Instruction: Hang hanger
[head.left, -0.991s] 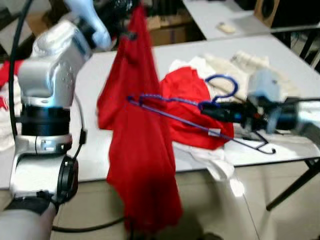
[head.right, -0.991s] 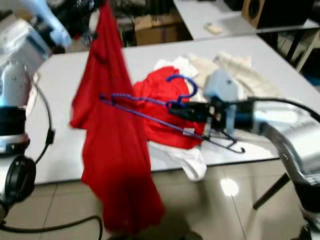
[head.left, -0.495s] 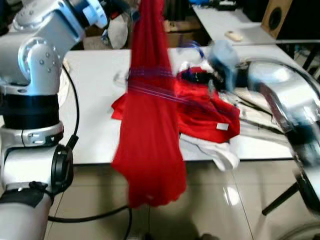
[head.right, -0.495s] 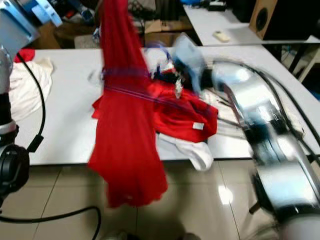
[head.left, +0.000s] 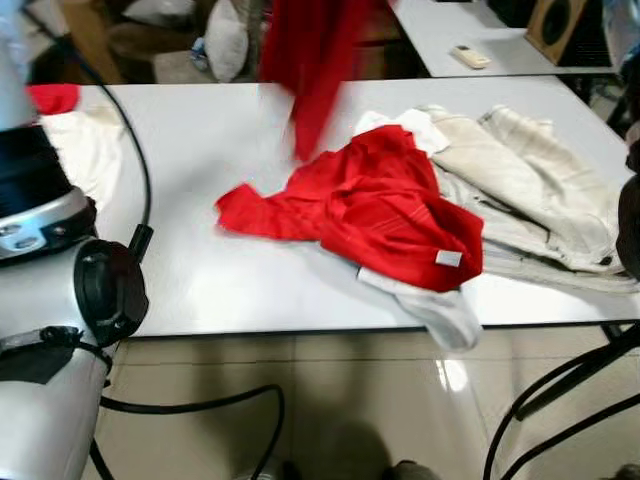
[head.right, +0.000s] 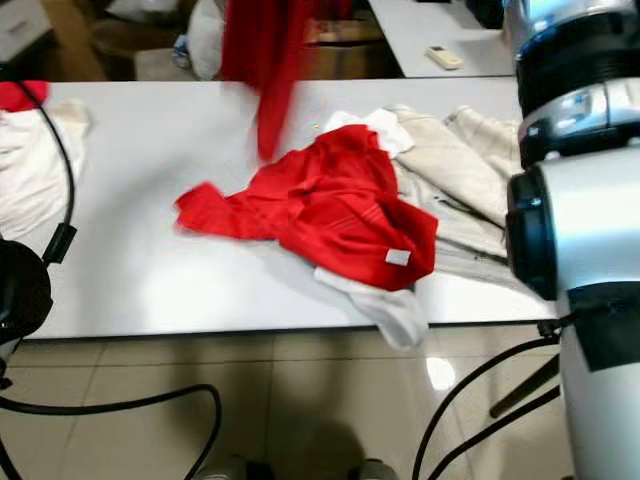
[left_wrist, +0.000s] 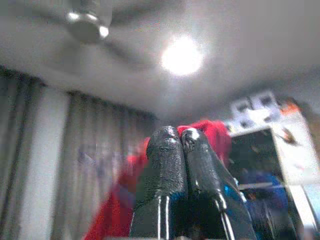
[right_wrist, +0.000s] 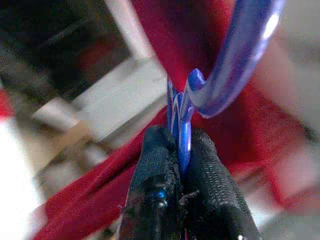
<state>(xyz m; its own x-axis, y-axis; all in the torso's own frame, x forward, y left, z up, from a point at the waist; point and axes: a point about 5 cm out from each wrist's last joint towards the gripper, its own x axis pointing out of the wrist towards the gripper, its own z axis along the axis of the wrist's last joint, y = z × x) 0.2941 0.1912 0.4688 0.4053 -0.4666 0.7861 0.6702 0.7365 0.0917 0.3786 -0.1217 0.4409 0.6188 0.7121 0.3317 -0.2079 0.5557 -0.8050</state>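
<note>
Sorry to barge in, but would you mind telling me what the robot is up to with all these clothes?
It is hanging up a garment. The right gripper has its jaws shut on the neck of a blue hanger, with red cloth behind it. The left gripper is raised toward the ceiling, jaws closed, red fabric just behind them. A red garment hangs above the white table, where another red shirt lies on beige and white clothes.
</note>
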